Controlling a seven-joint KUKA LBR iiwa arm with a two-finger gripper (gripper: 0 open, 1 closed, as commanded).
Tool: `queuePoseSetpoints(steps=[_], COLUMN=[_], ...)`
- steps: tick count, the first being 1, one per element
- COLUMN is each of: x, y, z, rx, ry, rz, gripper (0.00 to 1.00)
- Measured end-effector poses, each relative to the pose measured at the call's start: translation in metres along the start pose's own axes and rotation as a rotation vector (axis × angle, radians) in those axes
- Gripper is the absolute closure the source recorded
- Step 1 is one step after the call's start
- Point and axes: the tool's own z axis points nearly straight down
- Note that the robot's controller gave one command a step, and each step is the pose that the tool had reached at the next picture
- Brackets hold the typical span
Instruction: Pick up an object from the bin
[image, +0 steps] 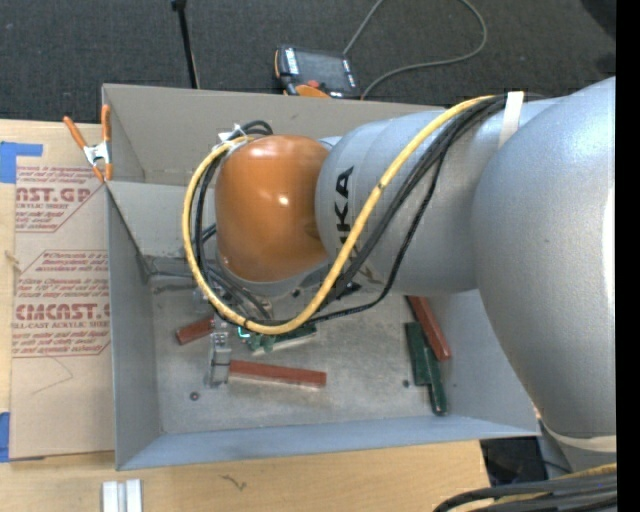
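My gripper (217, 366) reaches down from under the arm's wrist into the left part of the bin, its metal tip close to the floor. A long red-brown flat bar (278, 375) lies on the floor with its left end right beside that tip; whether they touch I cannot tell. A shorter red-brown piece (193, 331) lies just up and left of the gripper. A small green flat piece (283, 341) shows under the wrist, partly hidden.
At the bin's right, a dark green pen-like tool (424, 367) lies next to another red-brown bar (430, 326). The big arm covers the bin's middle and right rear. The bin's left wall stands near the gripper.
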Motion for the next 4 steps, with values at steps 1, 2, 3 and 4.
queuePoseSetpoints(steps=[1,2,3,4], x=[-0.0239,-0.0264,-0.0239,-0.0244], y=[-0.0537,-0.0513,-0.0515,-0.0513], z=[0.1145,0.1083,0.1105,0.1097], rx=[-0.001,-0.004,-0.003,-0.003], ry=[-0.007,-0.016,-0.007,-0.008], rz=[0.019,0.017,0.016,0.017], gripper=[0.00,1.00,0.00,1.00])
